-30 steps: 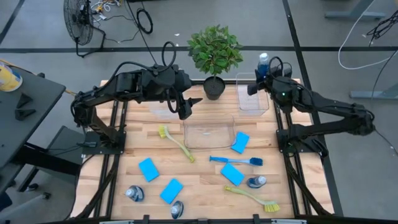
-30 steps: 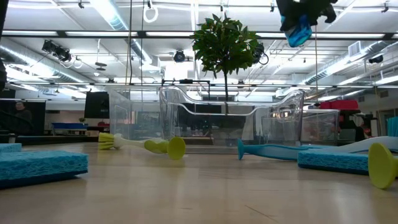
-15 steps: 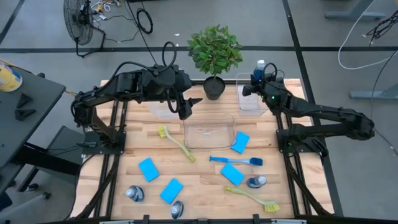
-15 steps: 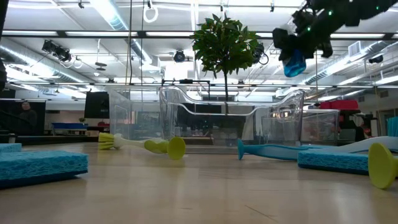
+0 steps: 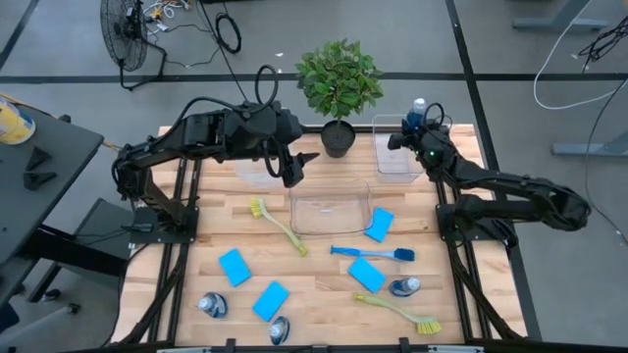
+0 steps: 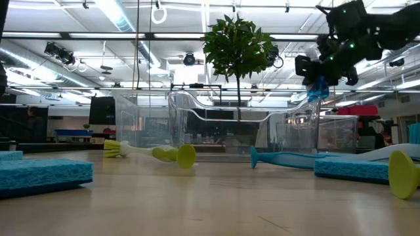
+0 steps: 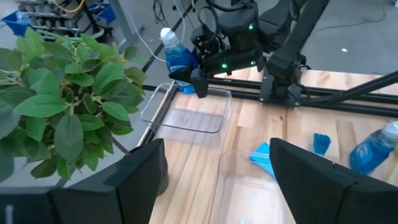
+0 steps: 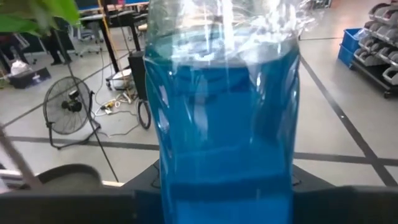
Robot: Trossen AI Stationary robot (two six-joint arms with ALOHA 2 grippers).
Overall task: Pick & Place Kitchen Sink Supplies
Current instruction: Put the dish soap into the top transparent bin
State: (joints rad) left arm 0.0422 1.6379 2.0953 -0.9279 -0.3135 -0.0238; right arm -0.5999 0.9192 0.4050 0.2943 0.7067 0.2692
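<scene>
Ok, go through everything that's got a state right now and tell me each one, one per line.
Right end effector: shut on a blue-liquid bottle, above the far-right bin.
Left end effector: open, empty.
Centre bin: nothing visible inside.
Three other bottles: lying on the table.

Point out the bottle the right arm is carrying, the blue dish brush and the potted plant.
bottle (image 8: 224,143): right wrist view, on its blue-filled body.
blue dish brush (image 5: 368,252): high view, middle of its handle.
potted plant (image 5: 339,76): high view, on its leaves.
</scene>
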